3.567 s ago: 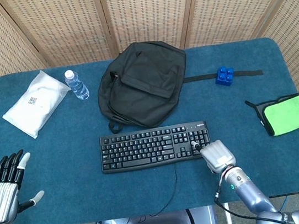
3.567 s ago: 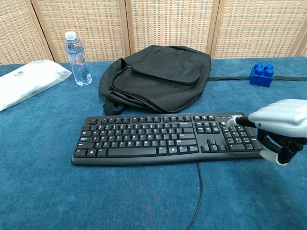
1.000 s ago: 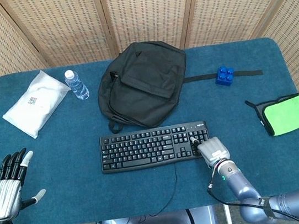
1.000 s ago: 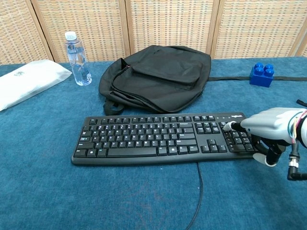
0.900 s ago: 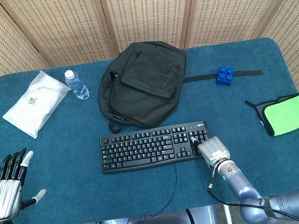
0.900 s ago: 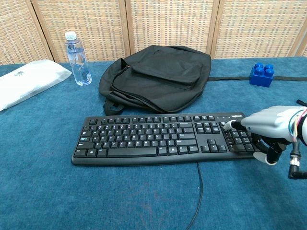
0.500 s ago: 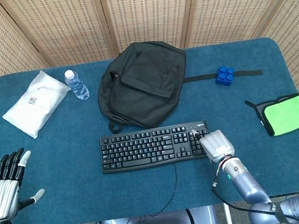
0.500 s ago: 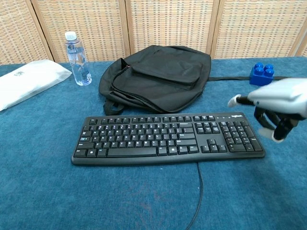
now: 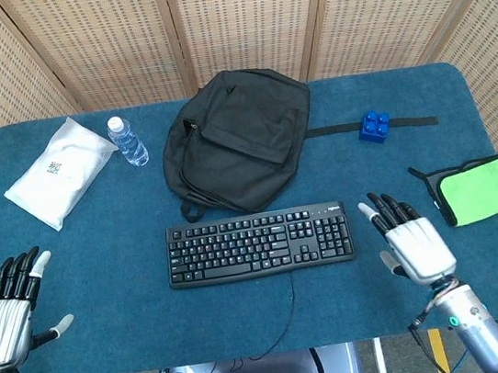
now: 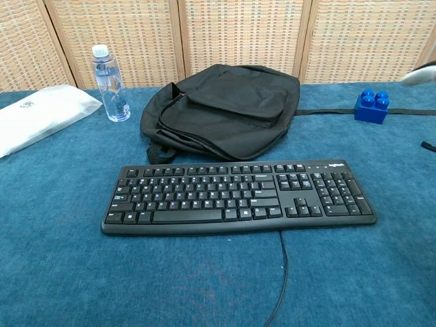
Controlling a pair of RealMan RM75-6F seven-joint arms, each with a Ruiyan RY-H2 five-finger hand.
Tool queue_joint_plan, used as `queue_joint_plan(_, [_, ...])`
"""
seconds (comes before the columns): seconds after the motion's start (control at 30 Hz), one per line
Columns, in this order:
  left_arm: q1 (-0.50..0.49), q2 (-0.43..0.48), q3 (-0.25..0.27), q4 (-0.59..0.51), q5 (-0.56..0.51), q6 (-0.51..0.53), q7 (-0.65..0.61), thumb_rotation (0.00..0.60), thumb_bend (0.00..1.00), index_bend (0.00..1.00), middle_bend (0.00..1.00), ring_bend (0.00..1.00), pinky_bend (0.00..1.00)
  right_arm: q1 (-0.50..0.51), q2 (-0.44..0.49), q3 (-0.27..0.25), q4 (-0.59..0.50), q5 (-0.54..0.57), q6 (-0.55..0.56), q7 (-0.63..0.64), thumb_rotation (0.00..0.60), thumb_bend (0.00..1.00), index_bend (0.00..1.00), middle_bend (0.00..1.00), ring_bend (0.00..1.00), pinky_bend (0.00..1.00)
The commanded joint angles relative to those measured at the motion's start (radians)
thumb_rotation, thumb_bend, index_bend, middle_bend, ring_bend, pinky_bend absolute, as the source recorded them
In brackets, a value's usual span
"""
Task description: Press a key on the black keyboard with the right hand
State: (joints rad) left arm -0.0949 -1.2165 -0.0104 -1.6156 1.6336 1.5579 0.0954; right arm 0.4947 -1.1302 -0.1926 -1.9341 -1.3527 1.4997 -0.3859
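Now that my right robot hand (image 9: 412,242) has lifted off the flat black keyboard (image 9: 257,245) and spread open, holding nothing, I think the key press is done.

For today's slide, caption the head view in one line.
Both hands open, flanking the keyboard below the backpack.

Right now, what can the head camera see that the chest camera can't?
Only the head view shows both hands clearly: the left hand and the right hand, open, beside the keyboard, plus the green cloth. The chest view adds nothing new except a blurred pale sliver at its right edge. Both show the black keyboard, backpack, water bottle, white packet and blue block.
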Motion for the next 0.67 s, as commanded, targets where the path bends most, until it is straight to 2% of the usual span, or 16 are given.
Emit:
queue_joint_plan(0.03, [0.001,0.0,-0.001,-0.001,0.0,0.002,0.0,0.6,0.0,0.0,0.0,0.0,0.0,-0.124,0.011,-0.055,0.128,-0.139,0.132,0.13,0.6,0.34,0.0,0.0,0.0,0.09])
queue_joint_plan(0.3, [0.005,0.001,-0.002,-0.004,0.009,0.017,0.003,0.6,0.0,0.0,0.0,0.0,0.0,-0.254,-0.027,-0.049,0.28,-0.225,0.264,0.262,0.6,0.34,0.0,0.0,0.0,0.08])
queue_joint_plan(0.43, [0.007,0.003,0.002,-0.008,0.015,0.022,0.001,0.6,0.0,0.0,0.0,0.0,0.0,-0.286,-0.03,-0.033,0.32,-0.244,0.264,0.299,0.6,0.34,0.0,0.0,0.0,0.08])
queue_joint_plan(0.67, [0.009,0.006,-0.001,-0.008,0.015,0.027,0.003,0.6,0.0,0.0,0.0,0.0,0.0,-0.316,-0.032,0.004,0.332,-0.28,0.266,0.282,0.6,0.34,0.0,0.0,0.0,0.08])
